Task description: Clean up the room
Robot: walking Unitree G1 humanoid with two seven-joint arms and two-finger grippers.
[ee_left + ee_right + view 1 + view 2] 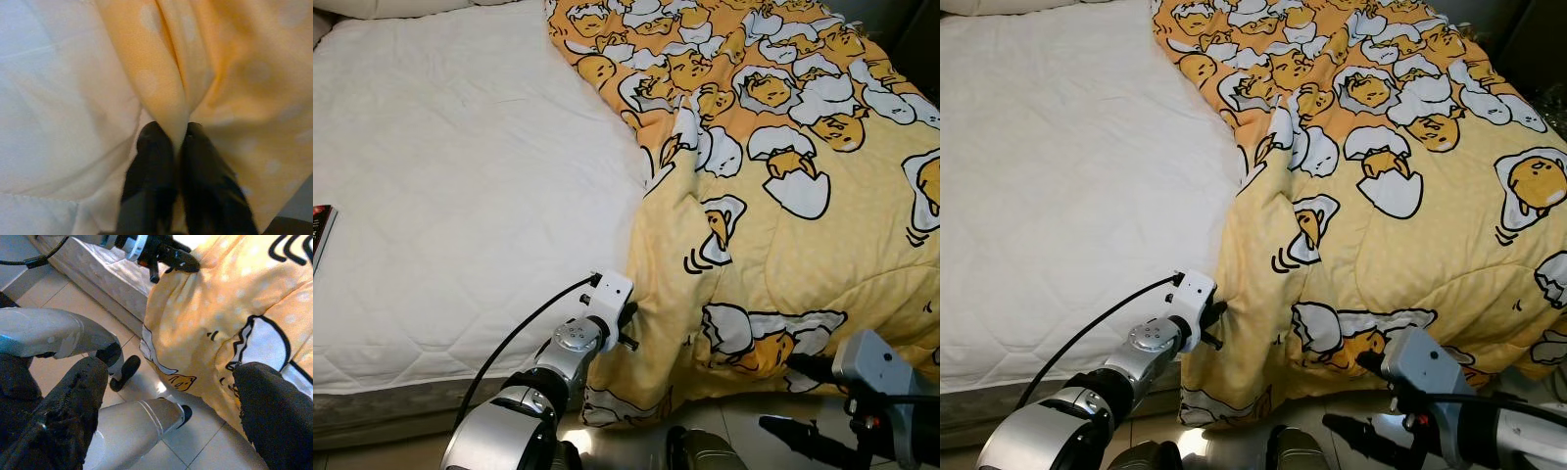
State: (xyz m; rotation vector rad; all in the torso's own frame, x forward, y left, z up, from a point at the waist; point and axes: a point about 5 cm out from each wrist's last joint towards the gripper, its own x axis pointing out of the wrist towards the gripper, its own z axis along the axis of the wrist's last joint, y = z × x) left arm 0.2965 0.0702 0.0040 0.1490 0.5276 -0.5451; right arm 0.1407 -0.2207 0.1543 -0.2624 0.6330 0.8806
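Left wrist view has the left gripper [180, 142] pinching the yellow duvet [230, 73] edge; beyond it, the mattress [460, 176] lies uncovered, so spreading remains, while the right gripper [171, 382] waits spread apart.

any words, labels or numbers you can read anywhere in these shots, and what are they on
None can be read.
The yellow blanket carries only cartoon egg pictures, no words.
The book at the edge of the white mattress has a red and dark cover; any print on it is too small to read.
The left gripper bears no visible label.
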